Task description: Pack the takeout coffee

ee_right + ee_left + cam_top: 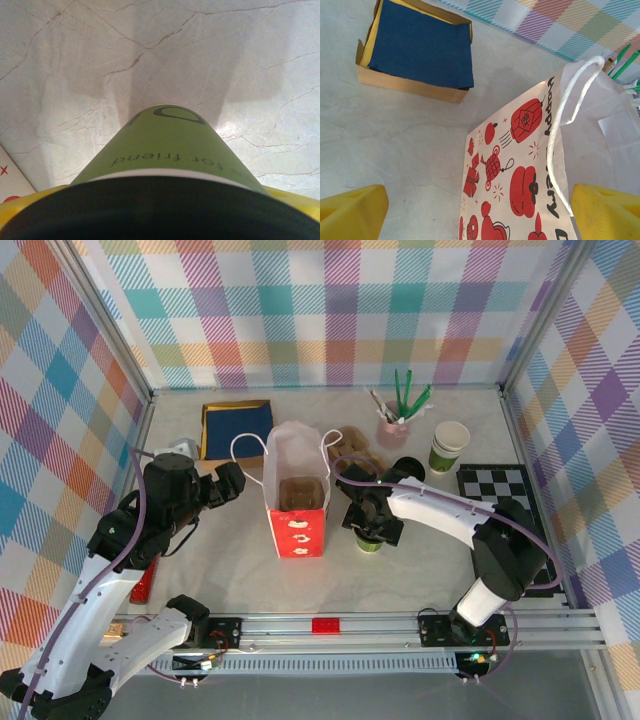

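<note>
Takeout coffee (165,145) stands upright on the desk (240,570), just right of the open red bag (297,525). The right pincer (372,523) straddles its lidded top, though I cannot tell whether the fingers press the cup yet. The left pincer (228,483) hangs spread and empty beside the bag's left wall. The grasp looks to be the step in hand; next it needs a firm pinch, a lift clear of the bag's rim and handles, then lowering inside.
</note>
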Controlling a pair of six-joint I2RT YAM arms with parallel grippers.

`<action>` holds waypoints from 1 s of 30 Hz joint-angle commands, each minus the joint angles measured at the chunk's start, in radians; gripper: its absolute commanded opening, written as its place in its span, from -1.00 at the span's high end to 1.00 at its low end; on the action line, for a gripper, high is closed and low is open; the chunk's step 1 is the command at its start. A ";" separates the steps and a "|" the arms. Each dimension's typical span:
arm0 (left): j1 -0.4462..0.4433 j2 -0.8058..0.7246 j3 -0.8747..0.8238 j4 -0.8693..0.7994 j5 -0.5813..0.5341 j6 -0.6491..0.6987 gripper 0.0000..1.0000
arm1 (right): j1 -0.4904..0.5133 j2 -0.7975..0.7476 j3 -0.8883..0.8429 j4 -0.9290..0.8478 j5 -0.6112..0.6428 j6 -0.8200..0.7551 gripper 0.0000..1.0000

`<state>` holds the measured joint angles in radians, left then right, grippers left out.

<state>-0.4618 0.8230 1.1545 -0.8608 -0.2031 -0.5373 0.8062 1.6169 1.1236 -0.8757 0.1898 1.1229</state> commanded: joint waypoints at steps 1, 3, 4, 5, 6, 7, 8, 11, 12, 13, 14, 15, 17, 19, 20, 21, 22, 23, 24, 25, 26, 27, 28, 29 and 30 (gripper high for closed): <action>0.011 -0.013 -0.008 0.023 -0.006 0.002 -0.86 | 0.004 0.023 -0.028 -0.001 0.002 0.014 -0.55; 0.011 -0.013 -0.004 0.020 -0.006 0.004 -0.85 | 0.004 0.019 -0.026 -0.006 0.003 0.012 -0.45; 0.011 -0.014 -0.003 0.019 -0.008 0.006 -0.85 | 0.004 0.018 -0.025 -0.009 0.005 0.009 -0.40; 0.011 -0.014 -0.001 0.017 -0.008 0.006 -0.84 | 0.002 0.016 -0.021 -0.014 0.005 0.007 -0.34; 0.011 -0.014 0.000 0.016 -0.009 0.007 -0.83 | 0.004 0.015 -0.016 -0.023 0.006 0.001 -0.27; 0.011 -0.012 0.001 0.016 -0.009 0.007 -0.83 | 0.004 0.014 -0.007 -0.034 0.011 -0.006 -0.21; 0.011 -0.010 0.002 0.016 -0.007 0.008 -0.83 | 0.004 0.014 0.002 -0.049 0.013 -0.014 -0.17; 0.011 0.004 0.011 0.009 0.012 0.015 -0.84 | 0.005 0.006 0.034 -0.084 0.021 -0.046 -0.13; 0.011 0.012 0.019 0.006 0.026 0.022 -0.86 | 0.005 -0.001 0.045 -0.100 0.028 -0.057 -0.13; 0.011 0.020 0.029 0.000 0.036 0.026 -0.87 | 0.004 -0.011 0.055 -0.115 0.035 -0.070 -0.13; 0.011 0.031 0.043 -0.009 0.044 0.031 -0.87 | 0.004 -0.026 0.068 -0.127 0.041 -0.093 -0.14; 0.011 0.040 0.057 -0.018 0.049 0.038 -0.88 | 0.004 -0.042 0.082 -0.143 0.047 -0.112 -0.15; 0.011 0.059 0.086 -0.035 0.046 0.049 -0.89 | 0.003 -0.075 0.114 -0.175 0.056 -0.163 -0.15; 0.011 0.083 0.114 -0.051 0.037 0.065 -0.91 | 0.003 -0.109 0.154 -0.211 0.068 -0.207 -0.15; 0.011 0.098 0.130 -0.060 0.032 0.072 -0.92 | 0.002 -0.124 0.177 -0.229 0.068 -0.235 -0.16; 0.011 0.113 0.143 -0.066 0.028 0.079 -0.92 | 0.002 -0.134 0.200 -0.246 0.066 -0.257 -0.15; 0.011 0.131 0.157 -0.067 0.031 0.089 -0.93 | 0.001 -0.137 0.231 -0.275 0.070 -0.276 -0.14; 0.012 0.151 0.169 -0.064 0.039 0.101 -0.94 | 0.001 -0.138 0.266 -0.303 0.074 -0.295 -0.12; 0.011 0.170 0.183 -0.065 0.050 0.109 -0.94 | 0.001 -0.138 0.295 -0.328 0.078 -0.310 -0.11; 0.011 0.197 0.203 -0.069 0.061 0.120 -0.94 | 0.001 -0.140 0.327 -0.356 0.086 -0.324 -0.10; 0.011 0.228 0.227 -0.073 0.069 0.132 -0.94 | 0.001 -0.142 0.355 -0.375 0.091 -0.342 -0.09; 0.011 0.252 0.250 -0.080 0.072 0.143 -0.94 | 0.001 -0.146 0.380 -0.390 0.094 -0.356 -0.08; 0.011 0.283 0.276 -0.085 0.074 0.158 -0.94 | 0.001 -0.148 0.414 -0.413 0.101 -0.370 -0.07; 0.011 0.315 0.305 -0.092 0.073 0.174 -0.94 | 0.001 -0.152 0.449 -0.435 0.104 -0.385 -0.07; 0.012 0.341 0.331 -0.100 0.072 0.190 -0.95 | 0.001 -0.156 0.477 -0.450 0.101 -0.399 -0.06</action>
<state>-0.4610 1.1133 1.4200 -0.9264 -0.1478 -0.4171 0.8062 1.4837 1.5322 -1.2144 0.2661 0.8009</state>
